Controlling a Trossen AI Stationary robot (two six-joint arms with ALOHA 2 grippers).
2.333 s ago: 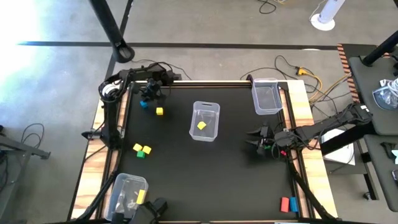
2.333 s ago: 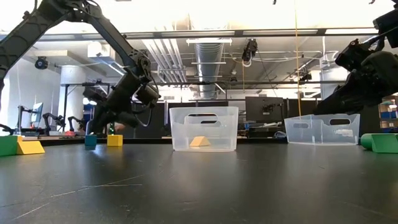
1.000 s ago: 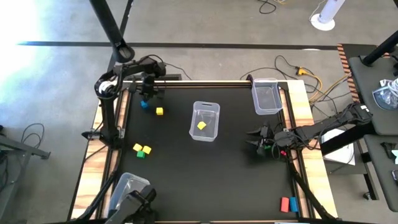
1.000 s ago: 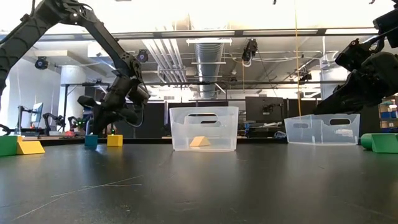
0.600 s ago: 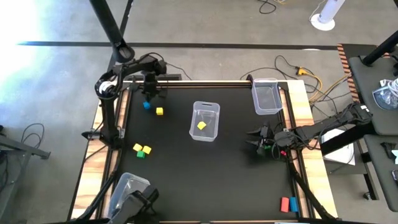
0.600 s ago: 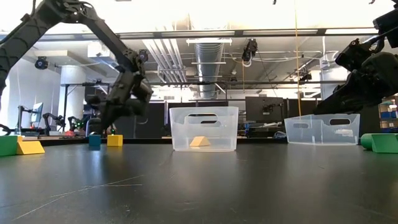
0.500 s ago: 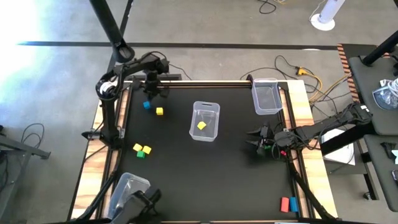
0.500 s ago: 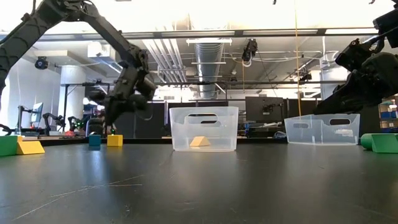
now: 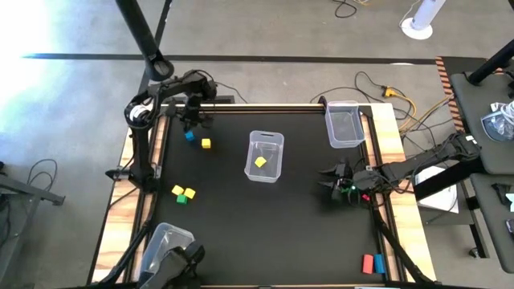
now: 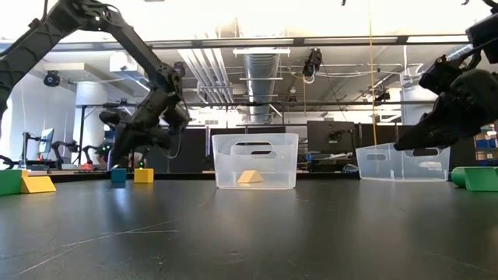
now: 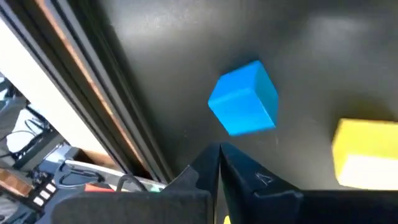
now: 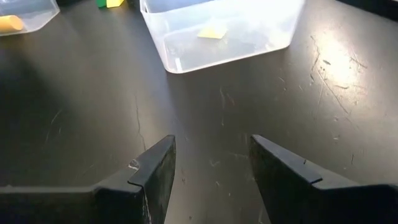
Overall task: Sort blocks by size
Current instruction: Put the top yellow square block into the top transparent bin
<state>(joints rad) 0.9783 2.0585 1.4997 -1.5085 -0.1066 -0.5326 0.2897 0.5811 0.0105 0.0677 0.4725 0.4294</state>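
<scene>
A blue cube (image 9: 189, 136) is seen on the black worktop (image 9: 265, 225) just below the left claw (image 9: 193, 120), which is poised at the worktop's eleven o'clock corner with its fingers pressed together and nothing held. From the claw, the cube lies toward seven o'clock, apart from the tips; a yellow cube (image 9: 206, 143) sits just beside it. The cube has no long axis, so any approach angle is judged to serve, and the left arm is plainly the nearer.

The right claw (image 9: 335, 186) is held at three o'clock, parted wide and empty, with a green block (image 10: 476, 178) close by.

Counted from above: three clear bins, three yellow blocks on the open worktop, one more in the centre bin (image 9: 265, 156), one green cube (image 9: 181, 199) and a red and blue pair (image 9: 373, 263) at five o'clock.
</scene>
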